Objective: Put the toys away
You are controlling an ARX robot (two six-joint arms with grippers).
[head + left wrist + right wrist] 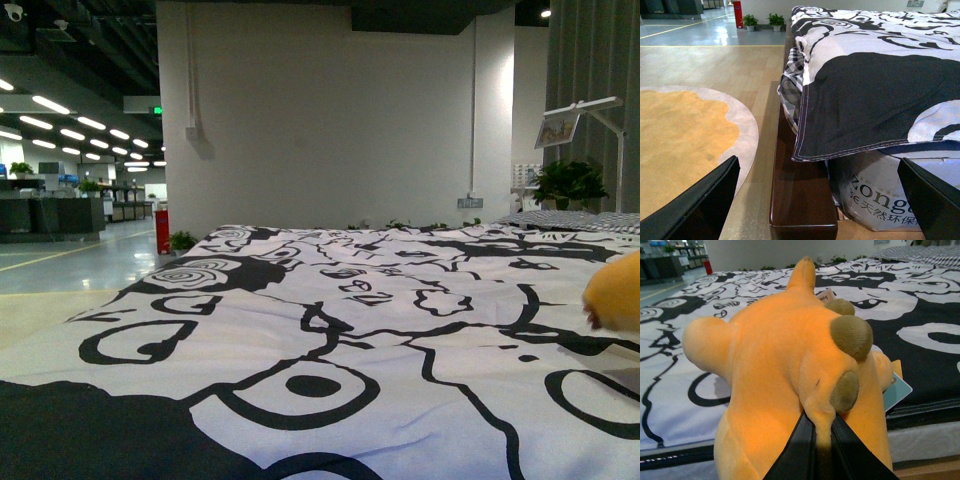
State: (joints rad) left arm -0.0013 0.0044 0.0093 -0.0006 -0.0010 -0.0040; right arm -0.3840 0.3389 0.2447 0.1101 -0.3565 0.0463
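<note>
1. Our right gripper [822,430] is pinched tight on a fold of the orange plush animal [785,365], its jaws almost meeting through the fabric.
2. Our left gripper [818,165] is spread wide with nothing between its fingers. It sits low beside the wooden bed frame [800,200], near a round yellow rug [680,135].
3. In the front view the plush animal shows only as an orange bulge at 3 o'clock, over the black-and-white duvet [300,330].
4. Beyond the bed, a white wall [330,120] stands at 12 o'clock and a potted plant [568,185] at 2 o'clock.
</note>
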